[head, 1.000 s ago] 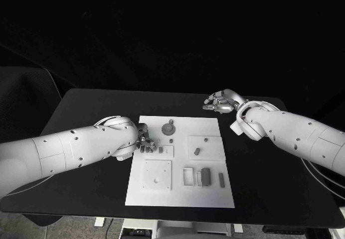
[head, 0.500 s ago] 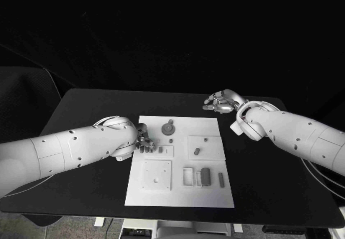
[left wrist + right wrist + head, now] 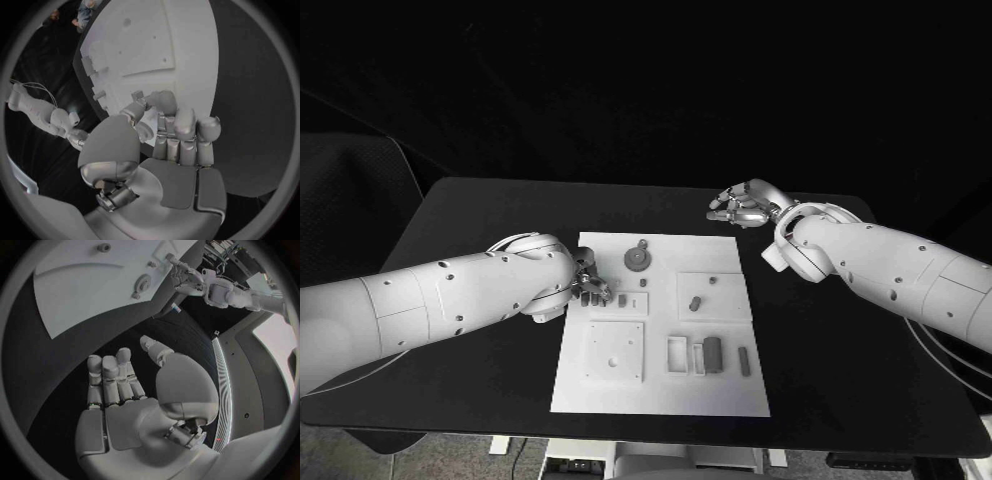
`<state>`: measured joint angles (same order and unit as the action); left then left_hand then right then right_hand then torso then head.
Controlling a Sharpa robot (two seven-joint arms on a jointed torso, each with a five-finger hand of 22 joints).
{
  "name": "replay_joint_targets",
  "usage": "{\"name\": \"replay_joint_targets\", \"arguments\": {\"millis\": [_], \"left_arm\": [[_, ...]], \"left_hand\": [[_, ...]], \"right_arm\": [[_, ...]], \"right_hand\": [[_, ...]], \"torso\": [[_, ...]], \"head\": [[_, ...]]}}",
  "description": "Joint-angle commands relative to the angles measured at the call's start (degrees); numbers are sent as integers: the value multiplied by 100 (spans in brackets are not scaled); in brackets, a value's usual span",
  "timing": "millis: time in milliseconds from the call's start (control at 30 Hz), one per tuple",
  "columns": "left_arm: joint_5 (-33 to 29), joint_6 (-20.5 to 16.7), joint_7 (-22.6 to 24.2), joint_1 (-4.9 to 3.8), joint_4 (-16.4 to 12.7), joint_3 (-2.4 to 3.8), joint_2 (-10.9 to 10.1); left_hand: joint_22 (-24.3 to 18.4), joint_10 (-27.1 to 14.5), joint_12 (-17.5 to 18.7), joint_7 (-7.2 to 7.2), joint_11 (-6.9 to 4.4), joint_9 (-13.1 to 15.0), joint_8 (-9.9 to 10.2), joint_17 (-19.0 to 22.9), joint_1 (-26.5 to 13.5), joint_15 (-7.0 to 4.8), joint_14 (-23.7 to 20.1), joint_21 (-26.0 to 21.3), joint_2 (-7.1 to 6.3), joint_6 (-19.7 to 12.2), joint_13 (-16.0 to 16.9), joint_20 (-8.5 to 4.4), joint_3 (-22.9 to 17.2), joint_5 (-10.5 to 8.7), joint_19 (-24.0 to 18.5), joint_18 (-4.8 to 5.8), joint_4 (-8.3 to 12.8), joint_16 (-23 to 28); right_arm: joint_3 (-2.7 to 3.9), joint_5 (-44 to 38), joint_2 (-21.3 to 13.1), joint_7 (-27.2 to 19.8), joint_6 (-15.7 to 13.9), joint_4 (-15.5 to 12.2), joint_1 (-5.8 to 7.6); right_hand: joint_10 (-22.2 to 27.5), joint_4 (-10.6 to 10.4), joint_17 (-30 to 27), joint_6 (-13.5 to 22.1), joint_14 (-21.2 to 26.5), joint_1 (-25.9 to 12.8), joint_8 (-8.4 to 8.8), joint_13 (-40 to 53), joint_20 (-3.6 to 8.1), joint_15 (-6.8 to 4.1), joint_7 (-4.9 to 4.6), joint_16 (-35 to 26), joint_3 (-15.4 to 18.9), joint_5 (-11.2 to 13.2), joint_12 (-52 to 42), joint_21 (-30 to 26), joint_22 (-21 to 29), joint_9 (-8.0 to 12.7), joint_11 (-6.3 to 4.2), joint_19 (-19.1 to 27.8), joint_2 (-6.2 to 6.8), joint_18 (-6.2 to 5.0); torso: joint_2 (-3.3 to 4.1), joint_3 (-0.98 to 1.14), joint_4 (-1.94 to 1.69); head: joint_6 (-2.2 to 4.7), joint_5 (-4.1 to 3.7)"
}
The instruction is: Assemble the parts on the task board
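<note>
The board (image 3: 661,400) lies mid-table (image 3: 473,210). Its near end carries a recessed square block (image 3: 613,350) and, beside it, open, empty trays with dark parts (image 3: 713,354) lying next to them. At the board's left edge the left hand (image 3: 589,285) has its fingers curled at a small part; whether it grips that part cannot be told. Farther on sits a round gear (image 3: 638,259). Beyond the board's far right corner, the right hand (image 3: 744,205) hovers apart, fingers curled on nothing, probably waiting.

White task board (image 3: 661,385) at centre of the frame, grey parts (image 3: 714,354) on it, black table (image 3: 473,210), silver left hand (image 3: 589,284), silver right hand (image 3: 738,205), white arms (image 3: 444,300)
</note>
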<state>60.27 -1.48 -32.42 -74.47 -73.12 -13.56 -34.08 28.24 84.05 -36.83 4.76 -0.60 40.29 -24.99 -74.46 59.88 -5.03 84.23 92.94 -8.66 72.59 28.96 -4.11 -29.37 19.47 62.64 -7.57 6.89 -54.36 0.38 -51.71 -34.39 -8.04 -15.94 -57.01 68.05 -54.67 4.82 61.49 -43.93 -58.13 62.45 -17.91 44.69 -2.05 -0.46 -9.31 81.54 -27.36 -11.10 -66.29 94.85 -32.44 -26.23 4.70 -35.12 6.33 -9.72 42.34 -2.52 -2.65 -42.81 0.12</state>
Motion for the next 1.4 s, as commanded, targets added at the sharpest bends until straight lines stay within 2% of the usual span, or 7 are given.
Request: {"name": "replay_joint_targets", "arguments": {"millis": [33, 767, 900, 1200, 1333, 1400], "left_arm": [[-25, -88, 26, 3, 4, -3, 0], [-81, -96, 49, 3, 68, -2, 25], [-110, -80, 81, 3, 63, -2, 23], [-519, 31, 130, 3, 95, 0, 4], [-599, 128, 126, 1, 138, 1, -16], [-611, 189, 117, -2, 161, 3, -28]], "left_hand": [[-6, 120, -41, 10, 21, -8, 33, 6, 18, -35, 10, -39, 10, -47, 7, -8, 9, -25, -39, -403, 25, -28], [-6, 95, -73, 29, 19, -9, 60, 20, 84, -36, -10, -39, 59, -112, 28, -13, -23, -72, -49, -409, 40, -51], [3, 30, -165, 29, 18, 26, 59, 60, 354, -37, -62, -20, 161, -150, 87, -16, -160, -365, -70, -416, 54, -133], [10, -45, -238, 43, 23, 71, 81, 118, 800, -31, -133, -2, 461, -186, 131, -11, -436, -583, -116, -417, 80, -220], [16, -63, -256, 52, 29, 95, 74, 129, 882, -25, -155, 10, 521, -181, 142, -5, -487, -752, -135, -412, 74, -245], [16, -67, -257, 53, 31, 99, 73, 130, 892, -24, -159, 11, 530, -182, 143, -4, -495, -777, -138, -411, 71, -248]], "right_arm": [[0, -7, -2, -22, 81, -8, -3], [0, -7, -6, -15, 111, -11, -6], [0, -7, -4, -15, 128, -8, -6], [0, -8, -2, -9, 147, -9, -6], [0, -8, -4, -6, 148, -7, -6], [0, -9, -1, -5, 148, -4, -7]], "right_hand": [[39, -24, -8, 13, 48, -70, -27, -8, 12, -12, -45, -20, -8, 29, -15, 117, 7, 9, 11, 43, -7, 69], [40, -24, -9, 15, 48, -73, -27, -10, 12, -12, -45, -20, -10, 29, -16, 117, 8, 9, 11, 44, -8, 69], [40, -24, -10, 15, 49, -73, -27, -10, 12, -12, -45, -19, -11, 29, -16, 117, 9, 9, 11, 44, -8, 69], [40, -23, -10, 15, 49, -74, -27, -11, 12, -12, -45, -19, -12, 28, -16, 118, 9, 9, 11, 44, -9, 68], [40, -23, -10, 16, 49, -75, -27, -11, 13, -12, -45, -19, -12, 28, -16, 118, 9, 10, 11, 44, -10, 68], [40, -23, -10, 16, 49, -75, -27, -11, 13, -12, -45, -19, -12, 28, -16, 118, 9, 10, 11, 44, -10, 68]], "torso": [[1, 3, 1], [1, 4, 1], [1, 4, 1], [1, 4, 4], [3, 7, 5], [1, 8, 5]], "head": [[-1, -4], [-9, -15], [-9, -15], [-9, -15], [-8, -14], [-7, -13]]}}
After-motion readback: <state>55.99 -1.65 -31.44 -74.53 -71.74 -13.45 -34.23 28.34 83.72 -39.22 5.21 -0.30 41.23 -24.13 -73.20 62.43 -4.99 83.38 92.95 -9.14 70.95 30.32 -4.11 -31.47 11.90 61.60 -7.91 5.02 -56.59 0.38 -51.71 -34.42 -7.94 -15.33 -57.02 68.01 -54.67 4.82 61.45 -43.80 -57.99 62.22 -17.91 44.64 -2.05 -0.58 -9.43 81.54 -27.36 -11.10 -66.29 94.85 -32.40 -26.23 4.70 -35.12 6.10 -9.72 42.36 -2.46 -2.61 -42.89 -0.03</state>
